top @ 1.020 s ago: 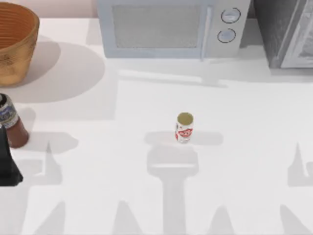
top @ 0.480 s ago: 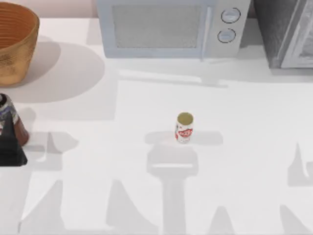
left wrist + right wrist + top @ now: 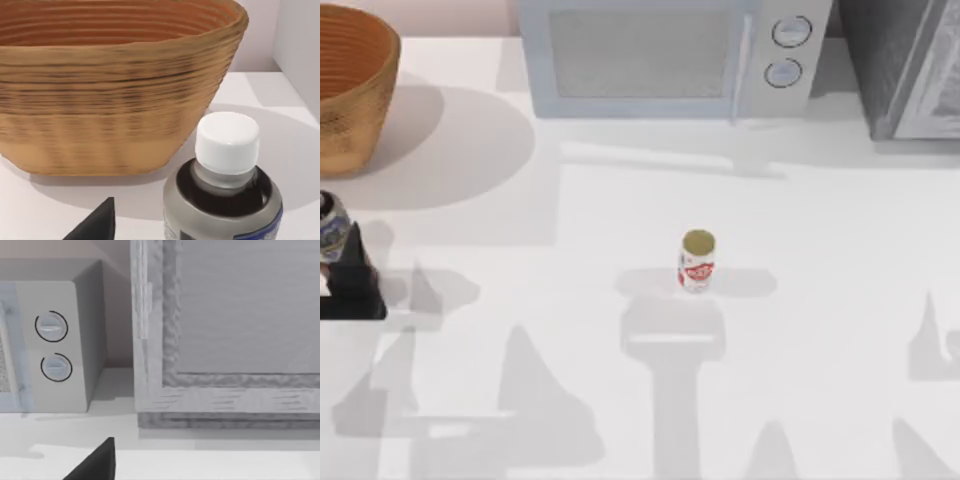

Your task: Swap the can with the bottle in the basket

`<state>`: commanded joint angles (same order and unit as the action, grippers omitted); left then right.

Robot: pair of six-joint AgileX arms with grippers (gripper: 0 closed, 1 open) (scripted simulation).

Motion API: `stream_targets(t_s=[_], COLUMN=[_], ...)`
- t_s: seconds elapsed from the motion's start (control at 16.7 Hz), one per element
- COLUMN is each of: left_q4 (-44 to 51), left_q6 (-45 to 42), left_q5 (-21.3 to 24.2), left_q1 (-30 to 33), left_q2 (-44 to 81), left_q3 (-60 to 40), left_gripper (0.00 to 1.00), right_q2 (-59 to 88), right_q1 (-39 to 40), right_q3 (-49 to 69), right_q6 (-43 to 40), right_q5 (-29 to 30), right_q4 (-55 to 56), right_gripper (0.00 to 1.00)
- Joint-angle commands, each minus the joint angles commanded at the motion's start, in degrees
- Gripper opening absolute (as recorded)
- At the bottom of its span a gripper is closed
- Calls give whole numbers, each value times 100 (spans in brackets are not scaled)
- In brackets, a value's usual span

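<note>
A pale microwave [image 3: 670, 55] stands beside a grey cabinet [image 3: 910, 65] on the white table [image 3: 820, 330].

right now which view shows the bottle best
The left wrist view: the bottle stands close up, cap and shoulder plain, in front of the basket. In the top view it sits at the table's left edge, partly behind the left gripper.

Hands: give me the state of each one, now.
Left hand: beside the bottle at the table's left edge; open or shut cannot be told.
Right hand: cannot be told.
</note>
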<state>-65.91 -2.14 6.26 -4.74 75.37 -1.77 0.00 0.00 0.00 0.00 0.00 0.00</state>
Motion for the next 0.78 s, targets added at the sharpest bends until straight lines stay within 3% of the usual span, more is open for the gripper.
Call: stream_targets(t_s=[0.42, 0.78], left_q4=[-1889, -2165], left_q6=[-25, -22], left_q5=[176, 204], left_q1=[-146, -166], left_q2=[2273, 2616], left_q3=[-42, -41], left_gripper=[100, 100], right_q2=[0, 0], right_q1=[0, 0], right_q3=[0, 0], right_q6=[0, 0], right_q5=[0, 0], right_q4=[0, 0], right_gripper=[100, 100])
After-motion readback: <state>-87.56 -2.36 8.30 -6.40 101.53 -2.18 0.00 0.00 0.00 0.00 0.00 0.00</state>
